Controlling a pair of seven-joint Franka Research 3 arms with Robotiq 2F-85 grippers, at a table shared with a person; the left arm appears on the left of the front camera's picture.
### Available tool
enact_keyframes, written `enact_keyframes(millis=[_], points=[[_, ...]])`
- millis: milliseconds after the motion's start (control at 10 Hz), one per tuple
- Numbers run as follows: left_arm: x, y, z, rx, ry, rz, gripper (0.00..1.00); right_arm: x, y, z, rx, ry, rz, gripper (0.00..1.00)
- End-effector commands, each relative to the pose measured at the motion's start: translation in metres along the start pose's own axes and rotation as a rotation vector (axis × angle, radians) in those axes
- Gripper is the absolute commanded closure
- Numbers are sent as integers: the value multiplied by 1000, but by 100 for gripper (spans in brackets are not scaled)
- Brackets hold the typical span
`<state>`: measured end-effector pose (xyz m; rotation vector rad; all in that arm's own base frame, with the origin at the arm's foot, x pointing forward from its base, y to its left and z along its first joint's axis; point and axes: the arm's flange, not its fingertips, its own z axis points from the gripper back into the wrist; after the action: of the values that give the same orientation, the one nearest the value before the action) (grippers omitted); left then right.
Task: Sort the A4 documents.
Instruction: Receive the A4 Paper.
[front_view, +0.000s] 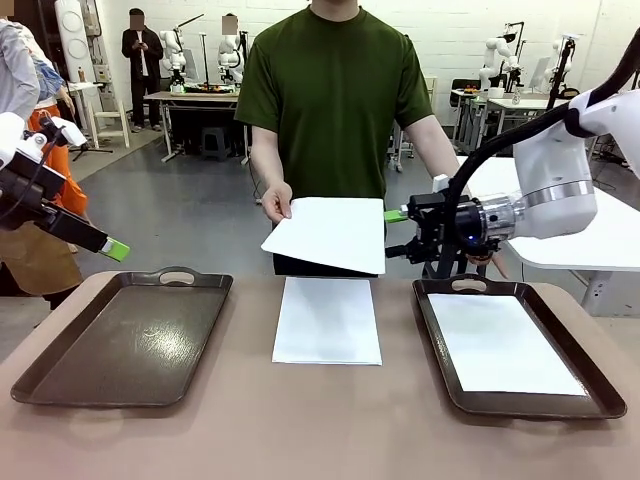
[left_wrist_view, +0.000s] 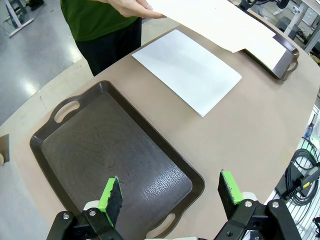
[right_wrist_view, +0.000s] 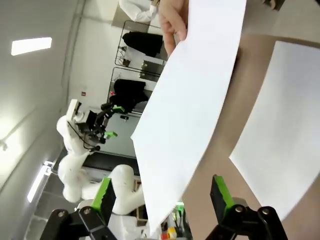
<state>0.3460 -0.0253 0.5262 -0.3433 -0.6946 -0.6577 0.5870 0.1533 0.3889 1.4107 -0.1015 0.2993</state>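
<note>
Closing squarely on its edge is advised: the thin white A4 paper sheet (front_view: 328, 233) is held out by a person's hand (front_view: 276, 201), above and left of the right-hand dark brown handled tray (front_view: 437, 350); the right gripper (front_view: 396, 232) and left gripper (left_wrist_view: 170, 197) are spread wide, empty.

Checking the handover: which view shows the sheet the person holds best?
The front view: the whole held sheet shows, gripped at one corner by the person's hand, above the table. The left wrist view catches part of it along the picture's top; the right wrist view shows it close up and cropped.
</note>
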Motion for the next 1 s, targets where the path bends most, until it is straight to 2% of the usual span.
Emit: enact_keyframes(millis=[0,200,500,900], points=[[-2,3,-1,-12,-8,-13,0,5,-4,-16,30,-59,-34,0],[-2,3,-1,-12,-8,-13,0,9,-16,-23,27,-106,-44,0],[-2,3,-1,-12,-8,-13,0,11,-24,-25,104,-144,-64,0],[-2,3,-1,-12,-8,-13,0,13,-35,-23,166,-128,-109,0]])
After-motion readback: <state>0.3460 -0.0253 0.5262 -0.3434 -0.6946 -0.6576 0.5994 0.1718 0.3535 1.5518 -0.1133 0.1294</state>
